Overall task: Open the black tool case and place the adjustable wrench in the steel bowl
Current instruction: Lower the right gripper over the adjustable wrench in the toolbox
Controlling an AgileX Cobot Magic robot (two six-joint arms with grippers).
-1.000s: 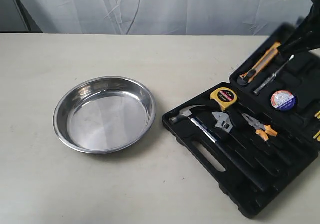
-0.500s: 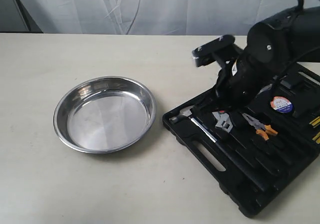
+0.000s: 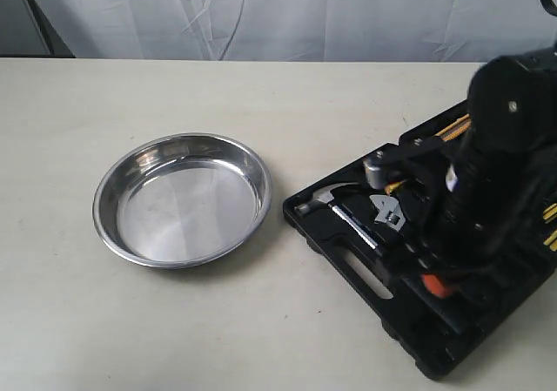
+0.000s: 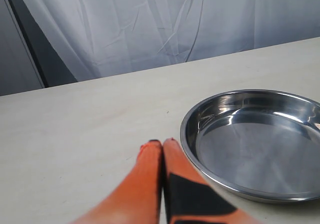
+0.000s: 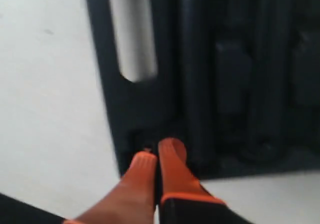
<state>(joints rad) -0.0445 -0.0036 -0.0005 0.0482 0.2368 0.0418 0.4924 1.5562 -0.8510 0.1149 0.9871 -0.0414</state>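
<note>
The black tool case [image 3: 341,253] lies open at the right of the exterior view, with its handle cut-out facing the front. The adjustable wrench [image 3: 389,212] rests in its slot beside the hammer [image 3: 324,198]. My right arm hangs over the case and hides most of its inside. My right gripper [image 3: 432,284] [image 5: 159,150] is shut with nothing in it, low over the case's [image 5: 230,74] front edge near the handle cut-out [image 5: 131,34]. The steel bowl [image 3: 183,199] [image 4: 260,144] stands empty to the left. My left gripper [image 4: 159,144] is shut just beside its rim, well above the table.
A pale table [image 3: 261,321] carries everything, and a white curtain [image 3: 261,16] hangs behind it. Part of a yellow-handled tool [image 3: 452,128] shows in the case behind my arm.
My right arm has swung down from the back right across the open case. It now covers the pliers, the tape measure and the lid's tools. The bowl and wrench have not moved.
</note>
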